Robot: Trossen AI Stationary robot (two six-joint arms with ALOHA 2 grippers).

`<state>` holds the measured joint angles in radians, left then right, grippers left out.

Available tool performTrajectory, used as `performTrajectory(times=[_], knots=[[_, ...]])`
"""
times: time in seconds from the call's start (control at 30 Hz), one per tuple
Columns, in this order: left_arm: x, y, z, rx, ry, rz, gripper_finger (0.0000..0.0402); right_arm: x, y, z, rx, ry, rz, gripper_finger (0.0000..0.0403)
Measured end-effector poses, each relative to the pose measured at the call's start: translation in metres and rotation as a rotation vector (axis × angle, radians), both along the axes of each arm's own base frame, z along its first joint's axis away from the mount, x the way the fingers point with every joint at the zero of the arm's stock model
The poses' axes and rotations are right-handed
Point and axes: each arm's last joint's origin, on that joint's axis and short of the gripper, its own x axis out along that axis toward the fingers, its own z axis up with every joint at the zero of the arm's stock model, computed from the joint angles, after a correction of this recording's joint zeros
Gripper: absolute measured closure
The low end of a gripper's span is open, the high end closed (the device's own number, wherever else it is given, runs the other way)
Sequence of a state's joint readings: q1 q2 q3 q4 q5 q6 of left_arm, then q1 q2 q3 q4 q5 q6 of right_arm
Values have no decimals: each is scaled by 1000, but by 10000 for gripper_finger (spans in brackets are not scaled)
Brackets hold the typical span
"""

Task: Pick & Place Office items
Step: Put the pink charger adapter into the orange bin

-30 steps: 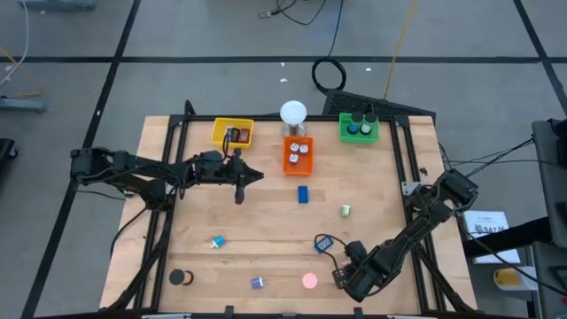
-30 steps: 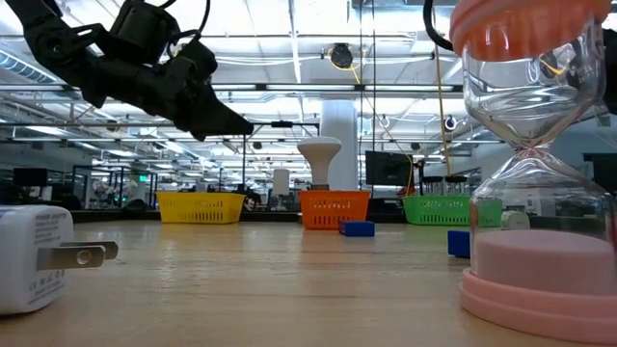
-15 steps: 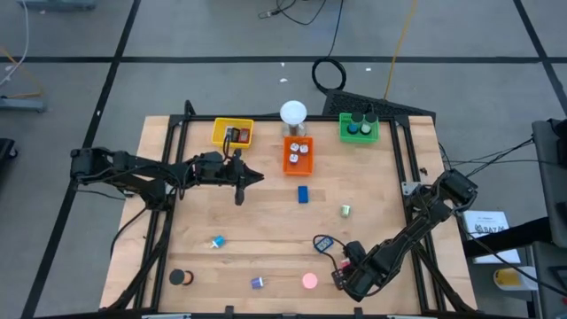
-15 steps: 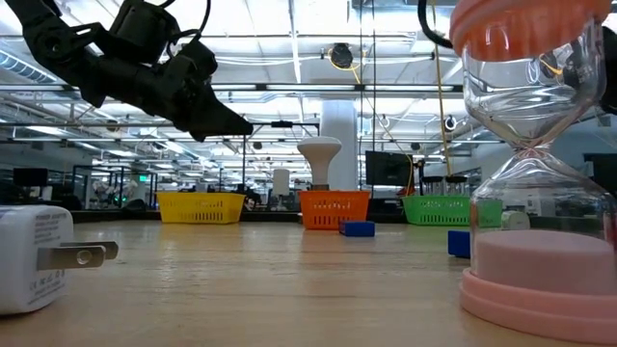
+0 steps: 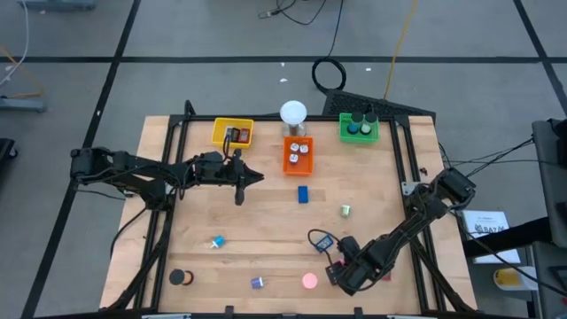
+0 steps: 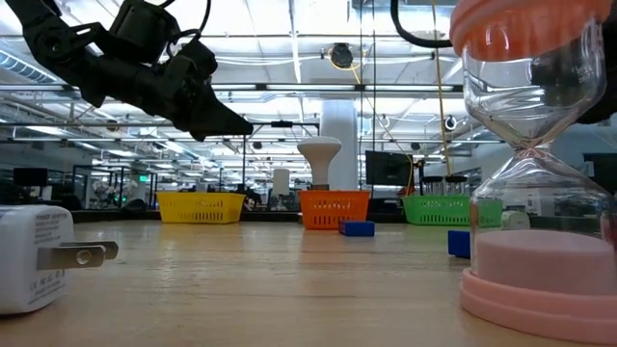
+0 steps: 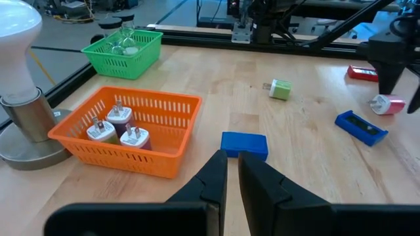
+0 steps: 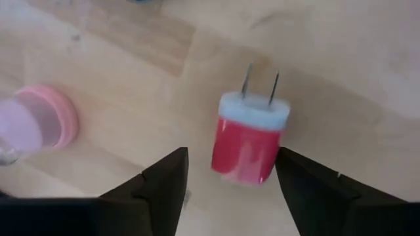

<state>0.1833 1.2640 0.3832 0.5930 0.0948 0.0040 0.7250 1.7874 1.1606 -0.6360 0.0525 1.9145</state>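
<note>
So far only part of the sorting looks done: the yellow tray (image 5: pixel 232 133), orange tray (image 5: pixel 298 155) and green tray (image 5: pixel 358 128) each hold a few pieces, while the blue block (image 5: pixel 303 193), green plug (image 5: pixel 345 210), black roll (image 5: pixel 180 277), pink hourglass (image 5: pixel 309 282) and others lie loose on the table (image 5: pixel 266 230). The right gripper (image 5: pixel 335 273) hangs over a red plug (image 8: pixel 250 145), fingers spread wide on either side and not touching it; the left gripper (image 7: pixel 232 172), fingers nearly together and empty, waits near the trays. No readable writing shows.
</note>
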Motion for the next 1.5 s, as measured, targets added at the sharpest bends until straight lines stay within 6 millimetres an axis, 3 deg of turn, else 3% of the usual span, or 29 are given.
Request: performTrajectory(times=[0.4,1.03,1.2,1.4,1.5], knots=[[-1,0,-3,-6,30,1,360,5,-6,0,-12,-3,36,269],[-1,-1,-5,-22,47,3,360,5,-3,-3,21,21,90,210],[-1,-1,-5,-23,47,3,360,5,0,-11,20,38,126,226],[-1,-1,-5,-24,48,3,360,4,1,-10,-4,22,170,276],[-1,-1,-5,-25,48,3,360,5,3,-7,-9,13,208,280]])
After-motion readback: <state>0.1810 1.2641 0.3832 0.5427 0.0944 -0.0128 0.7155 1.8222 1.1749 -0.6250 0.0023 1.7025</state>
